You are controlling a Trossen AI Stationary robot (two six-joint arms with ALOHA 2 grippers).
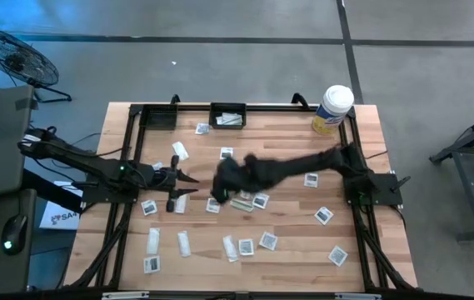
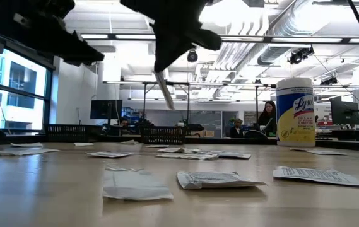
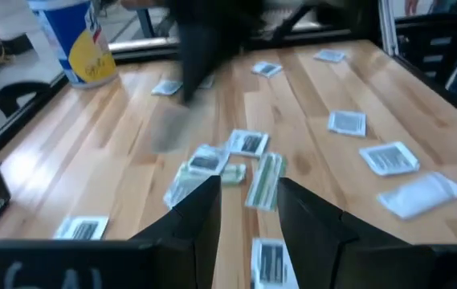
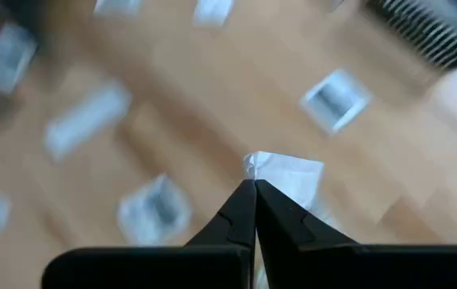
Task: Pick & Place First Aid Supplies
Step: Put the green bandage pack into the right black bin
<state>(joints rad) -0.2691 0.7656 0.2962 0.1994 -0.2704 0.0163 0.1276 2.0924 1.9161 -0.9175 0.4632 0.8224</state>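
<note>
Packet (image 4: 288, 178) pinched at tips of right gripper (image 4: 254, 186), above table (image 4: 172, 104).

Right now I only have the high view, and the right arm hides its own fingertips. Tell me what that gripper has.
Observer: The right wrist view shows the right gripper shut on the corner of a white packet.
Operator: Say whether it is off the table.
Observer: In the low view the packet hangs from the gripper well above the table, touching nothing else.
Operator: Now report the left gripper.
Observer: The left wrist view shows the left gripper open and empty, well short of a greenish strip.
</note>
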